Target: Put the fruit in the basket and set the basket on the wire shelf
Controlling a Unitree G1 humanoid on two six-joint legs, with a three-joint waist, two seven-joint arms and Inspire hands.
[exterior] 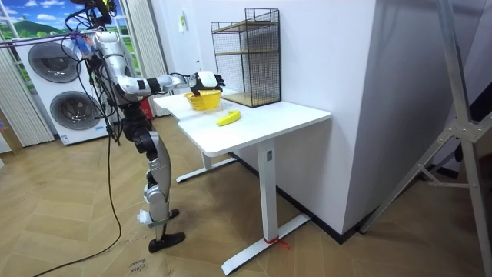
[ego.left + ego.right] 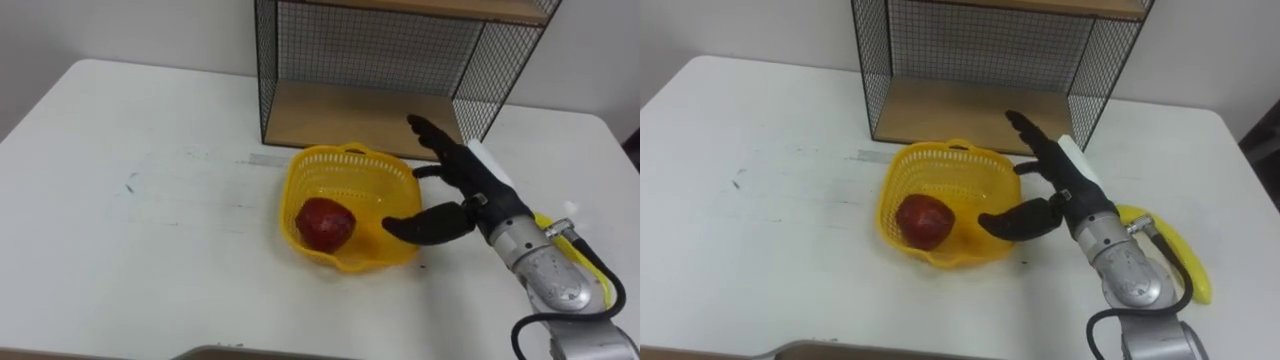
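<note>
My right hand [image 2: 468, 186] splayed wide, empty, thumb by the basket [image 2: 345, 156] rim, probably just done letting the apple go; apple [image 2: 323, 222] in, banana [image 1: 228, 118] waiting on tabletop [image 2: 150, 200].

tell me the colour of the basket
Yellow; the basket shows best in the right eye view.

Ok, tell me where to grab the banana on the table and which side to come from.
Take the banana around its middle, coming down from above with the right hand: it lies flat on the table beside that forearm, apart from the basket, so a grasp can probably close across its narrow width.
</note>
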